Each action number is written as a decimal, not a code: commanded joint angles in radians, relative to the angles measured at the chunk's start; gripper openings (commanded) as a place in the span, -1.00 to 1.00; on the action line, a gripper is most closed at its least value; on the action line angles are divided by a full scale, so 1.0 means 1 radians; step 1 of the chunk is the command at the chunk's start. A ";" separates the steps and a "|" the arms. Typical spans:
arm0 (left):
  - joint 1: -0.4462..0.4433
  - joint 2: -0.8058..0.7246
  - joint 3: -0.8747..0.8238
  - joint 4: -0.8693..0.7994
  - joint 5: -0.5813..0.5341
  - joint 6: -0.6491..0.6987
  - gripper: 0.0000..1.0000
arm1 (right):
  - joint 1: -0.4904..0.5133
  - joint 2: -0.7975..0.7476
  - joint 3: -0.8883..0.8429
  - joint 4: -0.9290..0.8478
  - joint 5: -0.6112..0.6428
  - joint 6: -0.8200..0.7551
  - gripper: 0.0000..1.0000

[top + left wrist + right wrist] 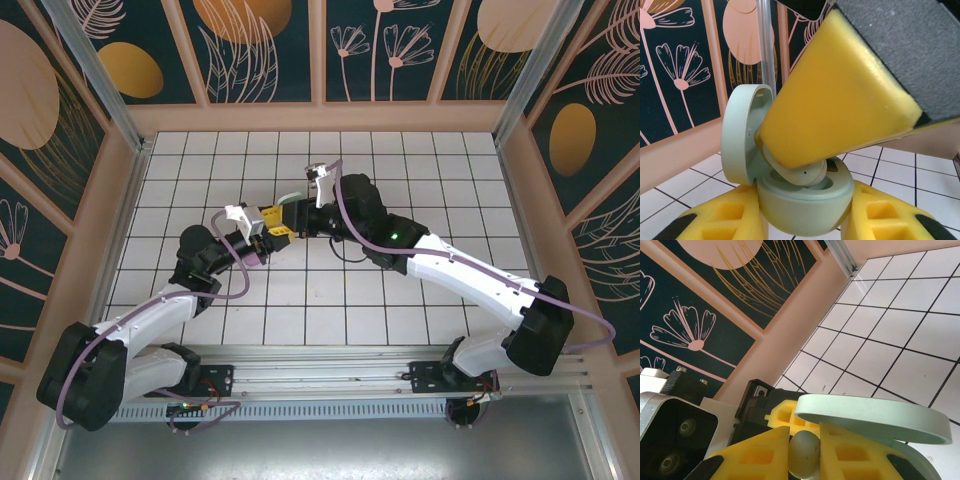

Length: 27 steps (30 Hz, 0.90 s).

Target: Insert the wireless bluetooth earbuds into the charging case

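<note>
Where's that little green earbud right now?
In the right wrist view, the earbud sits pinched between the right hand's yellow fingers, at the mouth of the open mint case held by the left hand.

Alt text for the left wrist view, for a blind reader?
The right pincer holds a mint earbud partly inside an open mint charging case, which the left pincer clamps from both sides. The lid stands up at the left.

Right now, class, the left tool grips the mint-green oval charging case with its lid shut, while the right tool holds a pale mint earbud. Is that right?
No: the lid stands open, as the left wrist view shows. The left tool grips the mint-green oval charging case; the right tool holds the pale mint earbud.
</note>
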 commanded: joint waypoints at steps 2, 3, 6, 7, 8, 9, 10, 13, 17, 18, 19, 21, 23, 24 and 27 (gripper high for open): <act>-0.005 -0.025 -0.003 0.044 0.000 -0.002 -1.00 | 0.017 -0.009 -0.019 -0.002 0.018 0.006 -0.61; -0.007 -0.027 -0.003 0.045 -0.001 -0.001 -1.00 | 0.017 -0.015 -0.028 -0.004 0.025 0.009 -0.59; -0.006 -0.032 -0.003 0.043 -0.001 -0.003 -1.00 | 0.017 -0.028 -0.043 -0.006 0.039 0.011 -0.58; -0.006 -0.033 -0.004 0.044 -0.001 -0.003 -1.00 | 0.016 -0.031 -0.043 -0.009 0.043 0.009 -0.58; -0.005 -0.032 -0.003 0.044 0.000 -0.004 -1.00 | 0.017 -0.032 -0.045 -0.012 0.049 0.009 -0.57; -0.006 -0.033 -0.003 0.046 -0.001 -0.006 -1.00 | 0.017 -0.032 -0.045 -0.014 0.052 0.006 -0.57; -0.006 -0.033 -0.003 0.048 0.002 -0.007 -1.00 | 0.017 -0.032 -0.044 -0.017 0.053 0.005 -0.56; -0.006 -0.033 -0.002 0.050 0.003 -0.010 -1.00 | 0.017 -0.030 -0.044 -0.022 0.055 0.004 -0.52; -0.005 -0.032 0.000 0.052 0.002 -0.010 -1.00 | 0.017 -0.031 -0.042 -0.024 0.058 0.003 -0.46; -0.006 -0.033 0.000 0.051 0.002 -0.010 -1.00 | 0.017 -0.031 -0.042 -0.025 0.061 0.002 -0.45; -0.006 -0.033 0.001 0.052 0.003 -0.010 -1.00 | 0.017 -0.032 -0.042 -0.027 0.064 0.002 -0.44; -0.005 -0.033 0.001 0.052 0.002 -0.010 -1.00 | 0.017 -0.032 -0.043 -0.031 0.068 -0.002 -0.44; -0.005 -0.032 0.002 0.050 0.003 -0.010 -1.00 | 0.017 -0.033 -0.039 -0.036 0.075 -0.003 -0.43; -0.006 -0.030 0.002 0.050 0.002 -0.010 -1.00 | 0.017 -0.033 -0.037 -0.039 0.079 -0.002 -0.42; -0.006 -0.028 0.001 0.048 0.001 -0.007 -1.00 | 0.016 -0.039 -0.026 -0.047 0.085 -0.005 -0.38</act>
